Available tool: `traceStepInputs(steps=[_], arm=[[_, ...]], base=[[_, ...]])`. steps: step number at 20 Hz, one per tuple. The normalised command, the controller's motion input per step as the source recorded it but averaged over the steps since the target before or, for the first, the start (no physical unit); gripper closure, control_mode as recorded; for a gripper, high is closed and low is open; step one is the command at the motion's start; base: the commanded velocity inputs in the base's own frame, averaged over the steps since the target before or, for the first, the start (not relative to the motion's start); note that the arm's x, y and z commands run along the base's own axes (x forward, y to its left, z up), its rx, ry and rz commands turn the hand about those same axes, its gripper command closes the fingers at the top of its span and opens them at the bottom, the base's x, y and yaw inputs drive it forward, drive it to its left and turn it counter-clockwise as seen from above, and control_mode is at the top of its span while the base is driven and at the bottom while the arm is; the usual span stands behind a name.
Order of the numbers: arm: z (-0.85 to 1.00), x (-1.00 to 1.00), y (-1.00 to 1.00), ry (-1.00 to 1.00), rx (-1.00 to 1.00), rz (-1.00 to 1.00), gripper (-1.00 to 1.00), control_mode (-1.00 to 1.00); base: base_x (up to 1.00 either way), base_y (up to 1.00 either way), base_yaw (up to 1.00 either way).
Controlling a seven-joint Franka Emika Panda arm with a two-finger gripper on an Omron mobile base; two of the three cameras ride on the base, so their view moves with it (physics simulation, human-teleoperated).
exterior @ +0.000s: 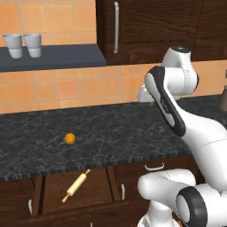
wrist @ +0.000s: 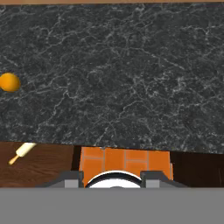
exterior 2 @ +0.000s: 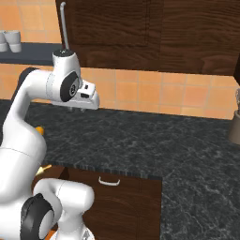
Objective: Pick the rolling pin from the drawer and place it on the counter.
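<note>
While high above the counter (wrist: pixel 131 78) — jaws hidden, nothing visibly held.

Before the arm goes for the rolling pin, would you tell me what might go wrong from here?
1. The pale cream wooden rolling pin lies diagonally in the open dark brown wooden drawer, partly under the dark marbled stone counter edge; a descending gripper might clip that overhang.
2. The small orange ball sits on the counter just above the drawer and could be knocked rolling.

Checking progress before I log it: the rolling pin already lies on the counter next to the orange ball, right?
No. In the left base view the rolling pin lies in the open drawer; the orange ball sits alone on the counter.
</note>
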Motion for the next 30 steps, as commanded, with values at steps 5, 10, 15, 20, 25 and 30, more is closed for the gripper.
traceStepInputs(steps=[5,10,15,20,25,30], arm=[[-0.17,-0.29,0.02,0.00,0.00,0.01,-1.00,-1.00],[-0.54,-0.41,0.36,-0.11,0.00,0.02,-1.00,-1.00],[-0.43,-0.15,0.57,-0.07,0.00,0.00,-1.00,-1.00],[-0.27,-0.01,0.53,-0.02,0.00,-0.01,-1.00,-1.00],[-0.43,0.00,0.86,0.00,0.00,-0.06,-1.00,-1.00],[-0.39,0.00,0.64,0.03,0.05,-0.08,-1.00,-1.00]], base=[[0.00,0.00,0.00],[0.00,0.00,0.00],[0.00,0.00,0.00],[0.00,0.00,0.00],[0.00,0.00,0.00],[0.00,0.00,0.00]])
